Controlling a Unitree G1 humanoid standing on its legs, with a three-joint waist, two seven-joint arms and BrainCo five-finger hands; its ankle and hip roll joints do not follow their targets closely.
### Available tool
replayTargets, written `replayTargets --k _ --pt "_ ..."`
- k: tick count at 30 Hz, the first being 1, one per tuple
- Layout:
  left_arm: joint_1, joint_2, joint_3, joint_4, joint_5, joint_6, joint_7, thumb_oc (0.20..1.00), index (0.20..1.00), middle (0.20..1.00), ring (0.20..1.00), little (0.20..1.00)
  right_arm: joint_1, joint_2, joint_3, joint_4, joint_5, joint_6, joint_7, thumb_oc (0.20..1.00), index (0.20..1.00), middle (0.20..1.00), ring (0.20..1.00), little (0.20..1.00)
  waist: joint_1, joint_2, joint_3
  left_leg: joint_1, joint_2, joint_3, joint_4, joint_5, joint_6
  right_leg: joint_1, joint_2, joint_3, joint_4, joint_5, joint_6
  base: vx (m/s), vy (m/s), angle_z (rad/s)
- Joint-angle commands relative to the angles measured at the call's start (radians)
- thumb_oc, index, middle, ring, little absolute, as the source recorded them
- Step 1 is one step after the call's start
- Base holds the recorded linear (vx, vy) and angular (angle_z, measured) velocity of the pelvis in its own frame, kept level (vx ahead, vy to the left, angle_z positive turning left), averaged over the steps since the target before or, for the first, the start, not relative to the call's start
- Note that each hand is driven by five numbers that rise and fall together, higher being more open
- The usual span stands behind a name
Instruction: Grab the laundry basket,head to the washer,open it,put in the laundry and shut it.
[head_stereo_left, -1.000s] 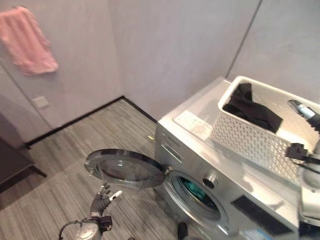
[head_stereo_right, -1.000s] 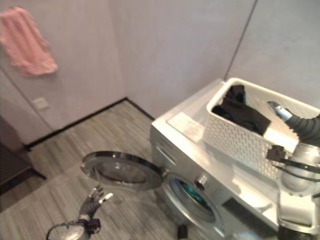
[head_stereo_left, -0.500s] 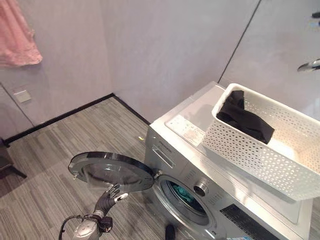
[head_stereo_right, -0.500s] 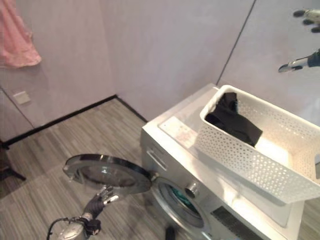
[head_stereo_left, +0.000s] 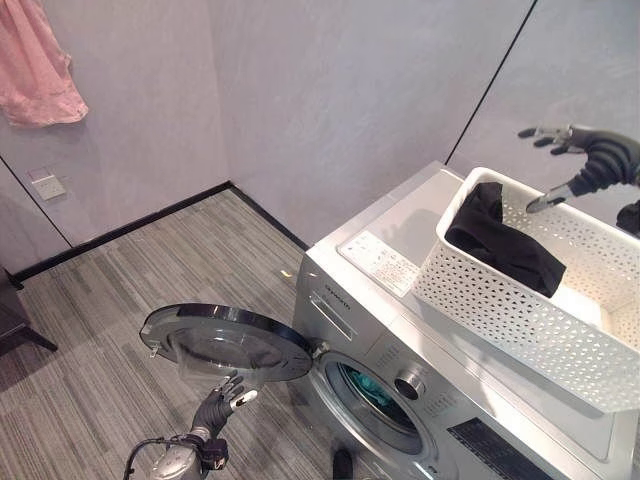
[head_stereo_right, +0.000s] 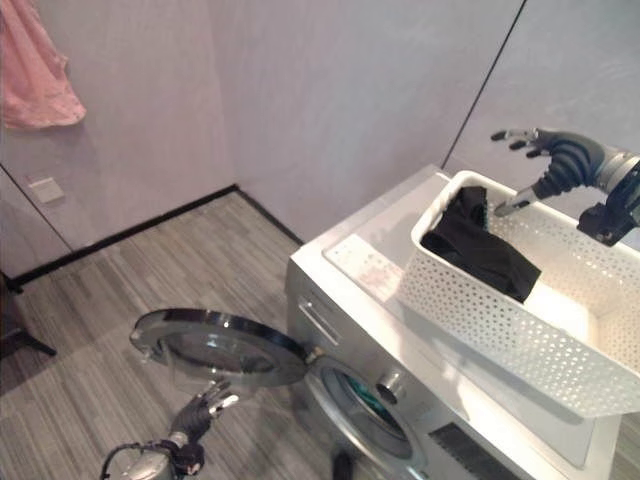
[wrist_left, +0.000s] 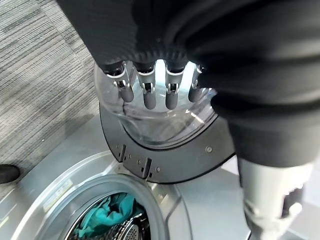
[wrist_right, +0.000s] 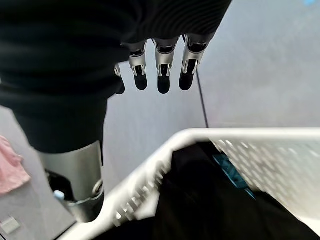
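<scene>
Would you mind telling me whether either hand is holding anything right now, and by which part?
Nothing is held. The right hand hovers open above the white laundry basket and its dark laundry; the left hand is open below the washer door.

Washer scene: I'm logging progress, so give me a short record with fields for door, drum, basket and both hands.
door: washer door swung open
drum: teal cloth inside
basket: white basket on top of the washer, black clothes in it
left robot hand: open, low by the door
right robot hand: open, above the basket, holding nothing
</scene>
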Motion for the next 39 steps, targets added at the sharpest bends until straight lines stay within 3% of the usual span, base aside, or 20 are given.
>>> replayTargets --k 1,12,24,32,36,39 --pt "-0.065 0.0 -0.031 0.01 -0.024 -0.051 -0.042 1.0 1.0 1.0 1.0 1.0 -0.101 -0.049 -0.011 0.037 -0.037 -0.024 0.011 1.0 1.0 1.0 1.0 1.0 0.01 0.007 0.039 -0.007 -0.013 0.02 0.006 -0.013 0.033 0.048 -0.017 -0.065 0.085 -0.122 0.037 0.0 0.0 0.0" --pt "-0.11 -0.033 -0.076 0.027 -0.043 -0.063 -0.053 1.0 1.0 1.0 1.0 1.0 -0.006 0.01 -0.042 0.033 -0.071 -0.037 0.053 1.0 1.0 1.0 1.0 1.0 0.007 0.003 0.049 -0.011 -0.01 0.032 0.006 -0.016 0.032 0.039 -0.015 -0.049 0.076 -0.121 0.033 0.0 0.0 0.0" --pt "-0.097 -0.028 -0.074 0.023 -0.083 -0.059 -0.04 1.0 1.0 1.0 1.0 1.0 -0.146 0.123 0.099 0.099 -0.121 -0.023 0.047 1.0 1.0 1.0 1.0 1.0 0.048 0.004 0.085 -0.071 -0.015 0.003 0.006 0.004 0.033 0.012 -0.015 -0.065 0.05 -0.11 0.031 -0.01 -0.002 0.0" --pt "-0.096 -0.007 -0.074 0.002 -0.08 -0.051 -0.051 1.0 1.0 1.0 1.0 1.0 -0.153 0.083 0.228 0.049 -0.219 0.003 0.138 1.0 1.0 1.0 1.0 1.0 0.057 0.0 0.108 -0.103 -0.011 -0.024 0.006 0.019 0.029 -0.007 -0.014 -0.092 0.063 -0.121 0.025 -0.01 -0.018 0.15" --pt "-0.104 0.001 -0.074 -0.006 -0.081 -0.051 -0.054 1.0 1.0 1.0 1.0 1.0 -0.08 0.097 0.221 0.049 -0.254 0.0 0.169 1.0 1.0 1.0 1.0 1.0 0.061 0.0 0.123 -0.121 -0.01 -0.034 0.006 0.025 0.029 -0.022 -0.012 -0.092 0.066 -0.121 0.024 0.0 -0.016 0.08" --pt "-0.118 0.009 -0.079 -0.03 -0.086 -0.054 -0.051 1.0 1.0 1.0 1.0 1.0 0.111 0.169 0.106 0.063 -0.292 0.018 0.196 1.0 1.0 1.0 1.0 1.0 0.063 0.014 0.148 -0.156 -0.011 -0.042 0.006 0.036 0.03 -0.055 -0.013 -0.088 0.067 -0.118 0.022 -0.04 -0.025 -0.01"
